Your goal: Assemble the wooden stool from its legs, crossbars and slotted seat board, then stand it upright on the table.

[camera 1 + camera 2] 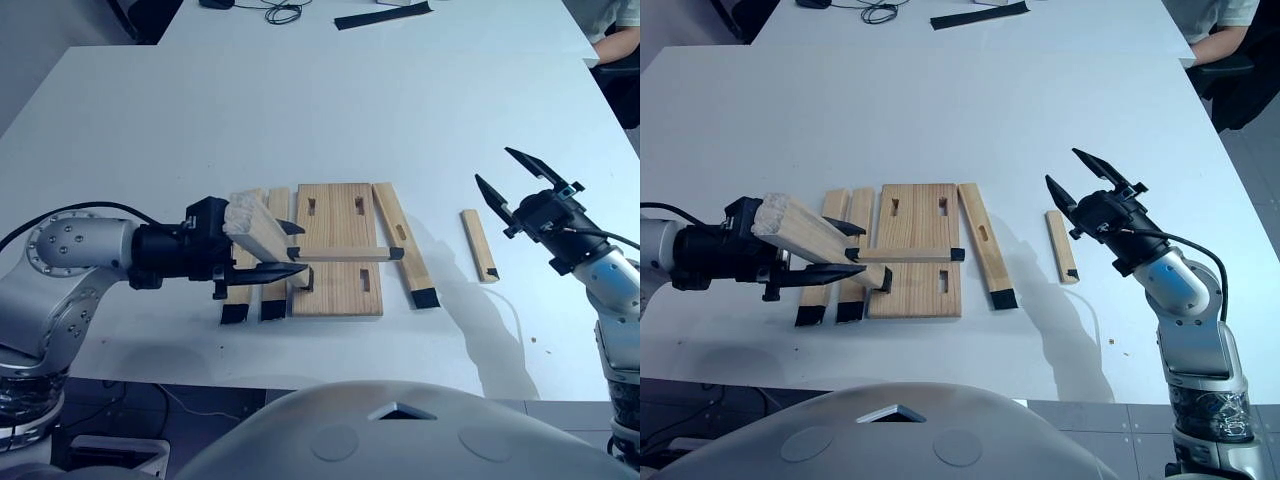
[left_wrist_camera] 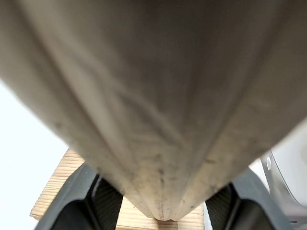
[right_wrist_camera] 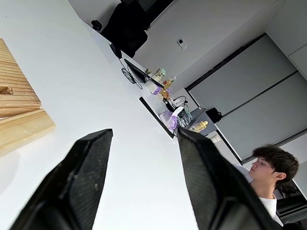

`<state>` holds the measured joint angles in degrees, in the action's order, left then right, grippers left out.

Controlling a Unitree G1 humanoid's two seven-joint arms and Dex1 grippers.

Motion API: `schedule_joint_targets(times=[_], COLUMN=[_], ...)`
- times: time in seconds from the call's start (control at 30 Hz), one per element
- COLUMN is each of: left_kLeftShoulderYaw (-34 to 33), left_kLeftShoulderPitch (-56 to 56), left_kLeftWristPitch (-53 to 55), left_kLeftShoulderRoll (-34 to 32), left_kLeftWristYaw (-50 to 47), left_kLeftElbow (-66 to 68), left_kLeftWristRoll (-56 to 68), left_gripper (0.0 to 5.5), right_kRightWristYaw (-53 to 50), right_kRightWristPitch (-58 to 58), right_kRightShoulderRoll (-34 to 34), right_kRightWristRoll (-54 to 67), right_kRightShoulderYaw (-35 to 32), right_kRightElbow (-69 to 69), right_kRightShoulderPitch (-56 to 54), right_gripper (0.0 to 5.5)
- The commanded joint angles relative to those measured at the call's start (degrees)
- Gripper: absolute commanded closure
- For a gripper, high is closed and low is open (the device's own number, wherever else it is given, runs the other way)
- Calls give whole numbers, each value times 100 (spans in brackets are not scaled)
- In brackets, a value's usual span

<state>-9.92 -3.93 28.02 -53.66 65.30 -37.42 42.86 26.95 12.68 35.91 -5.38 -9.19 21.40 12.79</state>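
Note:
My left gripper (image 1: 301,250) is shut on a thick wooden leg (image 1: 255,226), held tilted above the table's left side; in the left wrist view this leg (image 2: 158,105) lies between the dark fingers (image 2: 103,203). A thin crossbar (image 1: 346,254) with black ends juts rightward from the gripper over the slotted seat board (image 1: 338,285), which lies flat. I cannot tell whether crossbar and leg are joined. Two legs (image 1: 272,296) lie left of the board and one leg (image 1: 405,246) lies right of it. A short crossbar (image 1: 479,244) lies farther right. My right gripper (image 1: 493,166) hovers open beyond it, holding nothing.
The white table (image 1: 320,120) stretches bare behind the parts. Cables and a black strip (image 1: 383,15) lie at its far edge. The front edge runs close below the board. A seated person shows at the far right corner, away from the parts.

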Motion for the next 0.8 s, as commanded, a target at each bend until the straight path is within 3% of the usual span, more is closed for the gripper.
schedule_joint_targets(times=[0.03,0.43,0.8], left_kLeftShoulderYaw=[-33,89,466], left_kLeftShoulderPitch=[-81,-232,-861], left_kLeftWristPitch=[-53,-180,-1060], left_kLeftShoulderRoll=[-7,169,158], left_kLeftWristYaw=[-67,-265,-53], left_kLeftElbow=[-113,-168,179], left_kLeftWristRoll=[-73,-272,-1228], left_gripper=[341,341,341], right_kRightWristYaw=[29,28,62], right_kRightWristPitch=[-34,-20,-18], right_kRightShoulderRoll=[7,-4,9], right_kRightWristRoll=[-29,-34,-25], right_kRightShoulderYaw=[17,41,112], right_kRightElbow=[37,37,-9], right_kRightShoulderPitch=[-11,11,-107], right_gripper=[304,304,304])
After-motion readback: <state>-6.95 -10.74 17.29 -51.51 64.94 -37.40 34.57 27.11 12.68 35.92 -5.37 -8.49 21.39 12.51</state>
